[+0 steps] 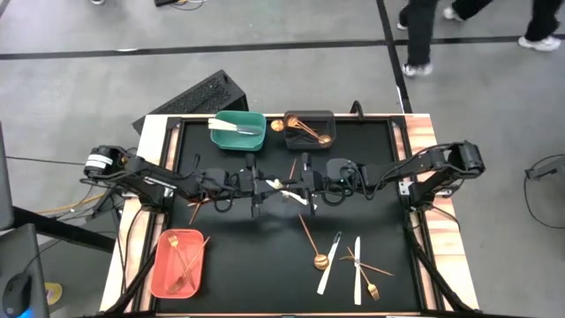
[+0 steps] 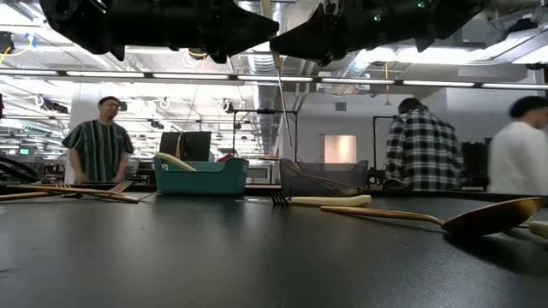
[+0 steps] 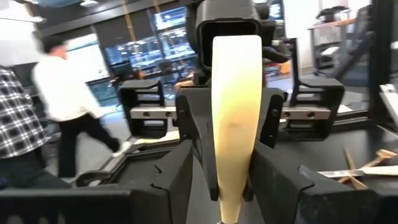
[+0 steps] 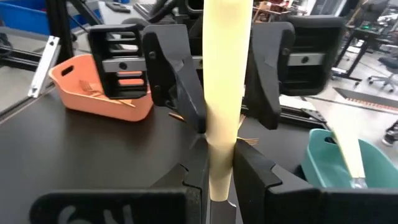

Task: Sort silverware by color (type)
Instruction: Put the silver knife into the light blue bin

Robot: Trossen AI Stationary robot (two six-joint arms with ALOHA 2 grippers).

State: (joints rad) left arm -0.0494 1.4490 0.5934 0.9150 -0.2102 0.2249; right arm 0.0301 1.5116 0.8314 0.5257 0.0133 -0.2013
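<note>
A cream-white plastic knife [image 1: 287, 191] is held up over the middle of the black table, between my two grippers, which face each other. In both wrist views it stands steeply, its broad face toward the camera [image 3: 233, 118] [image 4: 227, 74]. My right gripper [image 4: 222, 171] is shut on its lower part. My left gripper [image 3: 231, 186] is open, with one finger close on either side of the knife's lower end. More silverware lies on the table and in the bins. My right gripper pinches the knife's narrower lower part [image 4: 222, 149] between its two fingers, one on each thin edge. It comes in level from the table's right side. The knife is lifted clear of the table and rises steeply above the fingers.
At the far edge, a teal bin [image 1: 238, 130] holds white knives and a dark grey bin [image 1: 309, 128] holds copper spoons. A salmon bin [image 1: 179, 262] with gold forks sits near left. A spoon [image 1: 313, 247], two white knives [image 1: 331, 262] and forks [image 1: 366, 269] lie near right. People move beyond the table.
</note>
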